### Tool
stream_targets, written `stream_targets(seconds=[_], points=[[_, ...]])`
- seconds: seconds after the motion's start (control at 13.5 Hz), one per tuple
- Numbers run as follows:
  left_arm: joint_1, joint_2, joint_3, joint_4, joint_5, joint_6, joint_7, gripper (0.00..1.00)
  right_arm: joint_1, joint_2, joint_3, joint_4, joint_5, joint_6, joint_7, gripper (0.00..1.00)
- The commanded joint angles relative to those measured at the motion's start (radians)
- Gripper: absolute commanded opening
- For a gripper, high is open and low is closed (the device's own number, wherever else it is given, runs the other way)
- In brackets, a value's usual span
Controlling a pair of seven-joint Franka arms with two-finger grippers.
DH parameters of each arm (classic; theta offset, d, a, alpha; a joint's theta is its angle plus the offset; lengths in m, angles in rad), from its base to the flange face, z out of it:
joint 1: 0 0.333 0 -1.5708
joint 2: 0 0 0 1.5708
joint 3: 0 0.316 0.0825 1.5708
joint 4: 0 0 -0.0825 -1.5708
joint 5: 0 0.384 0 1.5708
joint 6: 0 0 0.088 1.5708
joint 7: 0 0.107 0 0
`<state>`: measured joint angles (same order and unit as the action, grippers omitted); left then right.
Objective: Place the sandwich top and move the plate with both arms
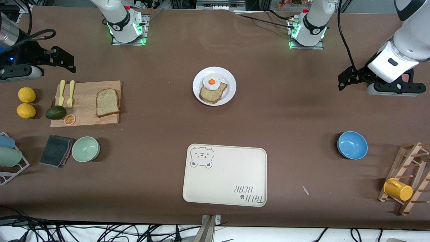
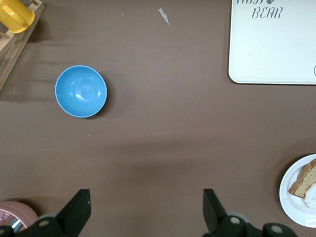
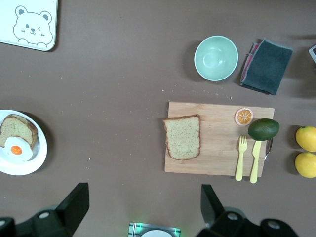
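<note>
The sandwich top [image 1: 107, 102], a pale wholegrain slice with brown crust, lies flat on a wooden cutting board [image 1: 84, 101] toward the right arm's end; it also shows in the right wrist view [image 3: 183, 137]. The white plate [image 1: 231, 92] sits mid-table and holds a tan bread slice [image 1: 211, 94] with a fried egg [image 1: 211, 81] on it. My right gripper [image 1: 69, 62] is open and empty, up over bare table beside the board. My left gripper [image 1: 342, 82] is open and empty over bare table at the left arm's end. Both wrist views show wide open jaws, in the left one [image 2: 146, 202] and the right one [image 3: 145, 197].
A cream bear-print tray [image 1: 225, 174] lies nearer the front camera than the plate. A blue bowl [image 1: 352, 145] and a wooden rack with a yellow cup [image 1: 398, 189] stand toward the left arm's end. A green bowl [image 1: 85, 149], dark cloth [image 1: 56, 150], avocado [image 1: 55, 112] and lemons [image 1: 26, 102] are by the board.
</note>
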<state>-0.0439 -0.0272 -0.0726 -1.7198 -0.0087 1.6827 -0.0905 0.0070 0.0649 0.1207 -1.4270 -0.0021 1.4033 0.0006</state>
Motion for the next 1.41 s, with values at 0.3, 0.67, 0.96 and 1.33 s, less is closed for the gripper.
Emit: stream_targets(seconds=[0.3, 0.67, 0.96, 1.33], points=[[0.007, 0.012, -0.003, 0.029, 0.015, -0.023, 0.020, 1.00, 0.013, 0.012, -0.006, 0.031, -0.006, -0.023, 0.012, 1.00], [0.007, 0.012, -0.001, 0.031, 0.015, -0.023, 0.020, 1.00, 0.011, 0.012, -0.009, 0.031, -0.006, -0.021, 0.010, 1.00], [0.007, 0.012, -0.001, 0.031, 0.015, -0.023, 0.020, 1.00, 0.010, 0.009, -0.012, 0.031, -0.006, -0.023, 0.001, 1.00], [0.007, 0.012, -0.001, 0.031, 0.015, -0.023, 0.020, 1.00, 0.011, 0.009, -0.001, 0.026, -0.007, -0.029, -0.002, 1.00]])
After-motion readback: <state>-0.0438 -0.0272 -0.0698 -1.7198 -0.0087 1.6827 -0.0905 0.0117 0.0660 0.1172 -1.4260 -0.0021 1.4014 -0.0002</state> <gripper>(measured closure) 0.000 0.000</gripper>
